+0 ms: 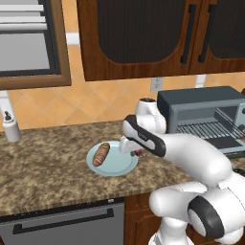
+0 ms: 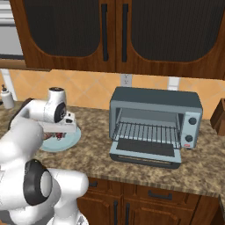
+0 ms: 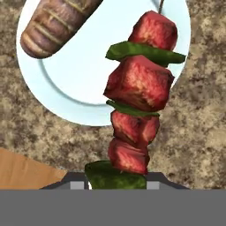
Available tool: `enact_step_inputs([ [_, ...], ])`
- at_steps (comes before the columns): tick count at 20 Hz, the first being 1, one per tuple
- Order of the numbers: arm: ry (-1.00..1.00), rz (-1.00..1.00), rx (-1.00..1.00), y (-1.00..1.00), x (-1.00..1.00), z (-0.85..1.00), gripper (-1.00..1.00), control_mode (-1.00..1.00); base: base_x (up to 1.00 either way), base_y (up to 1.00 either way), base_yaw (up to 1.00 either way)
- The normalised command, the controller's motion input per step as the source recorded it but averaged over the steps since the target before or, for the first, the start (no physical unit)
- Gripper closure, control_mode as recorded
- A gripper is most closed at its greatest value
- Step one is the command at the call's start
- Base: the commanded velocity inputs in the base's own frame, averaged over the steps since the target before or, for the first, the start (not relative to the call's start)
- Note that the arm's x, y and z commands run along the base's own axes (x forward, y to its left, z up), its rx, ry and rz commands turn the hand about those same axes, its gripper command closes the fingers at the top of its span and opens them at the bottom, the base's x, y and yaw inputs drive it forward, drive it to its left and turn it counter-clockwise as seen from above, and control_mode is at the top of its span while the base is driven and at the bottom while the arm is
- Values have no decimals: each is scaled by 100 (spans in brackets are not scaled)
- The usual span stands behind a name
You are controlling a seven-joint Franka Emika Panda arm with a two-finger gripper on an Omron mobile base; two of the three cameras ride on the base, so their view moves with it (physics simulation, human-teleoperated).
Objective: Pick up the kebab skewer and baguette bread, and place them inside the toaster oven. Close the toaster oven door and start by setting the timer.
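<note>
I've got the gripper [image 3: 115, 183] clenched on the near end of the kebab skewer [image 3: 137, 97], and in the hand view its chunks run straight away from the fingertips, so the stick's long axis lines up with my hand. It sits over the right edge of the pale blue plate [image 1: 119, 167]. The baguette bread [image 1: 101, 154] lies on the left half of that plate, just beside the skewer, angled away.

The toaster oven [image 2: 154, 125] stands well off to my right on the counter [image 2: 96, 154], and the toaster oven door [image 2: 146, 153] is dropped open with the wire rack bare. So my call: lift clear, swing right, and feed the skewer onto the rack.
</note>
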Motion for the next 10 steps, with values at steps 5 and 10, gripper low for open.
enact_step_inputs([
  [5,-8,0,0,-100,-38,69,100,-100,0,0,0],
  [10,-8,0,0,-100,-3,30,100,-100,0,0,0],
])
